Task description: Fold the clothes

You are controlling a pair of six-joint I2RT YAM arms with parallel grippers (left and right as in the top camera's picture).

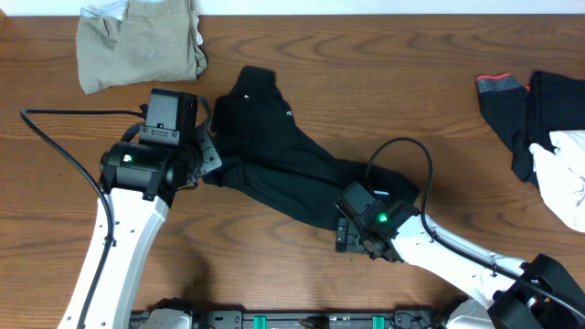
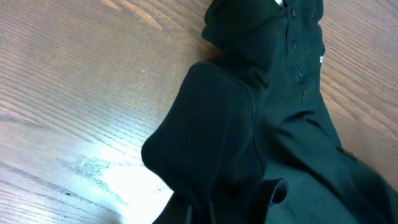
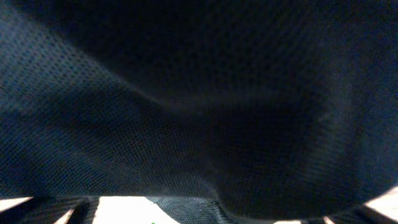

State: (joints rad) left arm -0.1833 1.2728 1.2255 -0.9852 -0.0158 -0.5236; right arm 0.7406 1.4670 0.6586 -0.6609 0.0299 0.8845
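Tabletop (image 1: 366, 73) holds black garment (image 1: 274, 160) (crumpled); left pincer (image 1: 209, 157) clamps its edge.

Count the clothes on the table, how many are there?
4: a khaki one top left, a black shirt in the middle, a black one with red trim and a white one far right. More may be hidden.

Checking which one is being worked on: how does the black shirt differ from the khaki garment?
The black shirt lies stretched in a long diagonal; the khaki garment is bunched in a compact heap. The left end effector is shut on the black shirt's edge; nothing touches the khaki garment. Both are soft fabric on the wooden table.
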